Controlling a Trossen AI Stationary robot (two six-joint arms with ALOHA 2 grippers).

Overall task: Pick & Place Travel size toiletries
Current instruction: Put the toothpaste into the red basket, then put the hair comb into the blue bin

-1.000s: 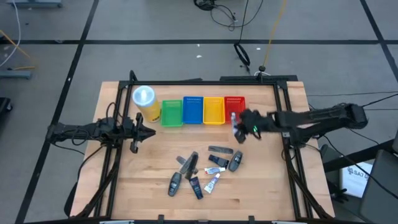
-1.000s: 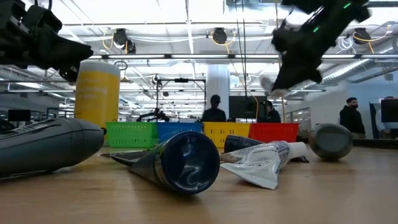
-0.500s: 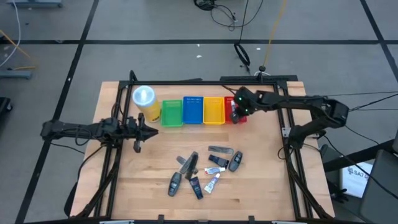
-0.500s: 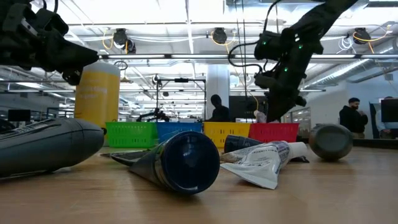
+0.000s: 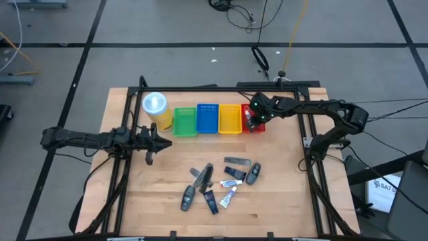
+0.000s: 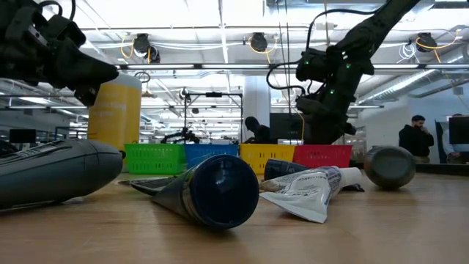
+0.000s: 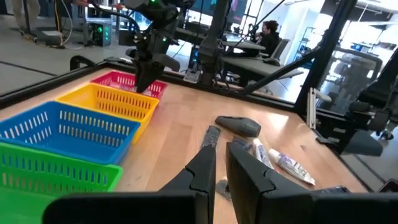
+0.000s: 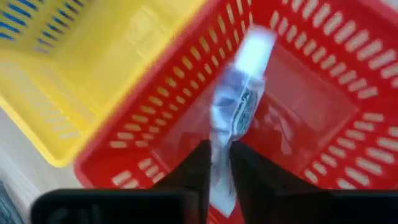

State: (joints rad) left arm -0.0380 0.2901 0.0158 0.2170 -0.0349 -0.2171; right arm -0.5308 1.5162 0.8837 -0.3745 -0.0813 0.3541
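Observation:
My right gripper (image 5: 252, 119) hangs over the red basket (image 5: 258, 124), shut on a small white tube (image 8: 236, 99); the right wrist view looks down into that basket (image 8: 323, 93). The other travel size toiletries (image 5: 217, 181), dark grey oval sticks, white tubes, a dark blue tube and a flat sachet, lie in a loose cluster on the near middle of the table. My left gripper (image 5: 150, 142) waits shut above the table's left side, in front of the yellow canister (image 5: 156, 110), touching nothing. My right gripper pinches the white tube between its two fingers at the tube's upper end (image 8: 219, 152), coming from above and pointing down. The tube runs on in line with the fingers. Its free end (image 8: 256, 40) points down into the red basket, lifted clear of the table.
Green (image 5: 184, 121), blue (image 5: 207, 118) and yellow (image 5: 229, 118) baskets stand in a row left of the red one along the far side. A black frame (image 5: 304, 144) borders the table. Bare wood lies between the baskets and the cluster. People stand in the room behind.
My right gripper, carrying the tube, has moved from over the table just near of the red basket toward the far edge and down, and now stands over the red basket. My left arm has drawn back slightly toward the table's left.

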